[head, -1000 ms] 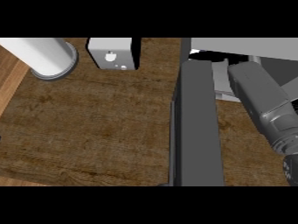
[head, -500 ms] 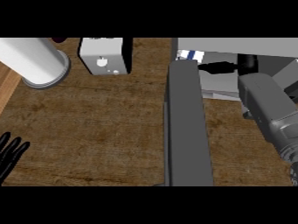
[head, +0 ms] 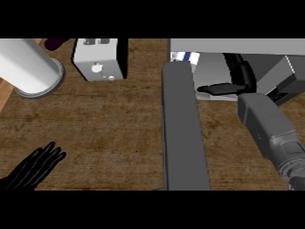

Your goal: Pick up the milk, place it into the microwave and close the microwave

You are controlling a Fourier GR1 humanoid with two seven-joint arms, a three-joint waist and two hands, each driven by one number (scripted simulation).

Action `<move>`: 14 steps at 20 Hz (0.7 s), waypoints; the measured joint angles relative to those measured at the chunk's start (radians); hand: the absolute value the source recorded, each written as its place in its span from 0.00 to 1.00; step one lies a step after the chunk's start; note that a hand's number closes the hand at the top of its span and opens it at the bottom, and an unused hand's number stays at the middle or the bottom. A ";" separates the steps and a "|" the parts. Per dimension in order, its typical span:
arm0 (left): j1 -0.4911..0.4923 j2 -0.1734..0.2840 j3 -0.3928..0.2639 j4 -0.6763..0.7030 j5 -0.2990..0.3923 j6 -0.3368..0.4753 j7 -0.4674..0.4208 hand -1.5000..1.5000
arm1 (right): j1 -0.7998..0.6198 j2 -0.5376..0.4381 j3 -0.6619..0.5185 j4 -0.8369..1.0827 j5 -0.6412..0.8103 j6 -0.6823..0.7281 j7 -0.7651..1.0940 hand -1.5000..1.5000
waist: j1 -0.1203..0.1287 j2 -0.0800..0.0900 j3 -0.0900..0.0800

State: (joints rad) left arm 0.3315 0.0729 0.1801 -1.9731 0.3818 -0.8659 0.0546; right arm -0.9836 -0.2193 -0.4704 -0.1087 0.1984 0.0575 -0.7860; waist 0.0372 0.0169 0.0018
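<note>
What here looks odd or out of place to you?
Nothing is spilled or broken. The microwave door stands wide open across the counter, with the right hand reaching inside the microwave beside the milk. The left hand rests open at the lower left.

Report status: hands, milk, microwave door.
Right hand inside microwave, fingers straight. Left hand resting open, lower left. Milk barely visible inside. Door open, unobstructed.

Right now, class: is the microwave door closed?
No: the microwave door stands swung out over the counter, and the right hand reaches into the open microwave.
</note>
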 measured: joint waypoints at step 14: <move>-0.122 -0.069 -0.154 0.169 -0.331 0.086 -0.149 1.00 | 0.320 0.139 0.070 -0.108 -0.011 0.128 -0.126 0.00 | -0.068 -0.029 -0.004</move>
State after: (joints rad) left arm 0.2098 0.0037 0.0264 -1.8041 0.0505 -0.7798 -0.0945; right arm -0.6633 -0.0803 -0.4000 -0.2168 0.1873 0.1850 -0.9117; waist -0.0313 -0.0119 -0.0023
